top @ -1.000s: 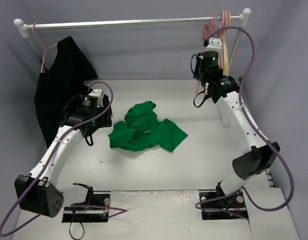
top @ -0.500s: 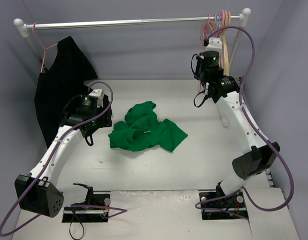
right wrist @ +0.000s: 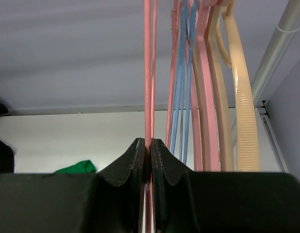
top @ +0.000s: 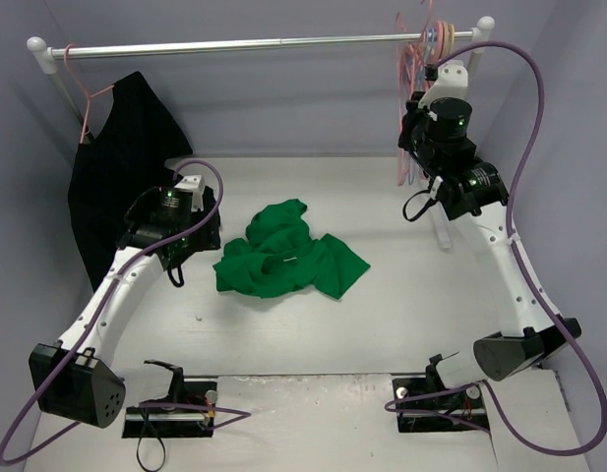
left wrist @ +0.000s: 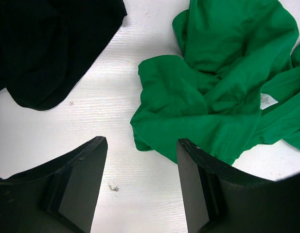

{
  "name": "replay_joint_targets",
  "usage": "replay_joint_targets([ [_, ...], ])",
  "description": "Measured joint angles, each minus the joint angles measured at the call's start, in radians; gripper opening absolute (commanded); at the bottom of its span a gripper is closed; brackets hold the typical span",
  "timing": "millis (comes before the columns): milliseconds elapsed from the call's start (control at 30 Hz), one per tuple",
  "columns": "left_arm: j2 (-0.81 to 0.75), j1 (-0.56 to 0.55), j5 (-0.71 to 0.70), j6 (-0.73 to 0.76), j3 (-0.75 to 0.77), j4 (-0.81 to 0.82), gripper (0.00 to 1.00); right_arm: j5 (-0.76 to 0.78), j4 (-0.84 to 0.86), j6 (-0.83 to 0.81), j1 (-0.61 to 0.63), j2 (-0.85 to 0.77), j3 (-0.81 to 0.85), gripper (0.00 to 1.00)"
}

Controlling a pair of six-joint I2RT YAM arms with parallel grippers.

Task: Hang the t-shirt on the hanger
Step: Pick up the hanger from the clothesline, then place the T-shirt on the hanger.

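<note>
The bright green t-shirt lies crumpled on the white table, its white neck label up; it also shows in the left wrist view. My left gripper is open and empty just left of the shirt's edge, above bare table. My right gripper is raised at the right end of the rail, shut on the thin salmon-pink hanger. The hanger stands upright by the rail's right end, its hook showing above the rail.
A metal rail spans the back. A black garment hangs at its left on a pink hanger. Beside the held hanger hang a light blue hanger, a thicker pink one and a tan one.
My right arm has risen and shifted right toward the rail, and the held hanger has moved up with it. The left arm and the t-shirt have not moved.
</note>
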Motion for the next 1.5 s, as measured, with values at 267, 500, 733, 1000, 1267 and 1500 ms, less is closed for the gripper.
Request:
replay_joint_targets([
  [267, 0.000, 0.000, 0.016, 0.000, 0.000, 0.000, 0.58, -0.107, -0.060, -0.001, 0.013, -0.058, -0.067, 0.00],
  [500, 0.006, -0.005, 0.070, -0.006, 0.000, -0.002, 0.57, -0.212, -0.132, -0.034, 0.104, -0.183, -0.288, 0.00],
  [733, 0.015, -0.166, -0.007, -0.069, 0.019, -0.039, 0.43, -0.314, -0.189, -0.103, 0.230, -0.335, -0.462, 0.00],
  [1000, 0.079, -0.474, -0.254, -0.193, 0.032, -0.049, 0.42, -0.338, -0.227, -0.124, 0.229, -0.479, -0.602, 0.00],
  [1267, 0.231, -0.547, -0.379, -0.285, 0.071, -0.056, 0.42, -0.346, -0.248, -0.134, 0.229, -0.553, -0.628, 0.00],
  [1500, 0.302, -0.547, -0.420, -0.323, 0.072, -0.062, 0.42, -0.347, -0.256, -0.145, 0.229, -0.594, -0.638, 0.00],
])
